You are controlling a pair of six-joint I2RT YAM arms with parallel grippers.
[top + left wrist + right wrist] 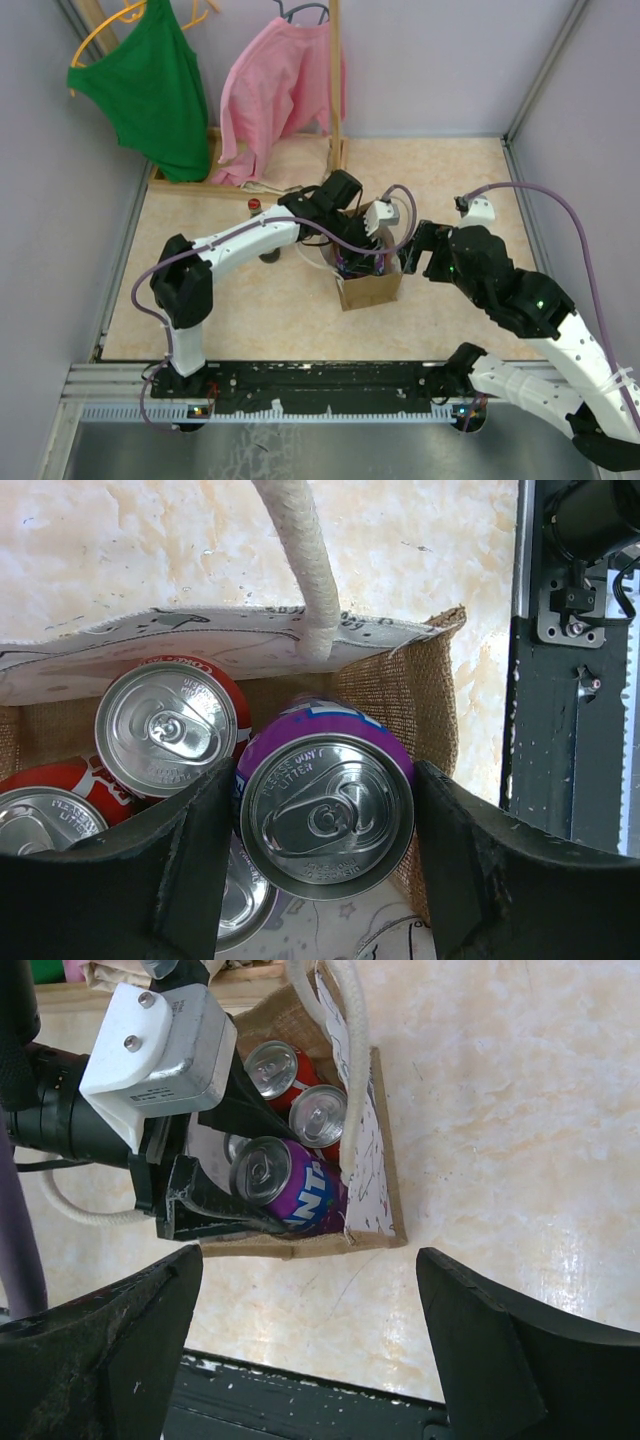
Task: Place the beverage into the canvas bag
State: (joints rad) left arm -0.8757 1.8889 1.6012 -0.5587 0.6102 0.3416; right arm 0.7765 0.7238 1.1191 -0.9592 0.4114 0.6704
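**Finding:** the left gripper (325,855) is clamped on the purple aluminium beverage can (328,815), one finger on each flank. The can sits inside the mouth of the boxy tan burlap canvas bag (405,695), in the corner against the bag's burlap end wall. It appears tilted in the right wrist view (its foot is hidden).

**Hazards, as judged:**
- Letting go of a tilted can may drop it onto the red-and-silver soda cans (170,725) packed just beside it in the bag.
- One finger is wedged between the purple can and the nearest red can, so lifting out could drag either.
- The lift could also snag the white rope handle (305,570) arching over the bag's speckled panel and tip the bag.

**Clearance:** room is tight inside the bag. The pale mottled tabletop (500,1110) shows open room outside the bag's speckled side. The right gripper (308,1265) stands off beside the bag, jaws spread wide and empty.
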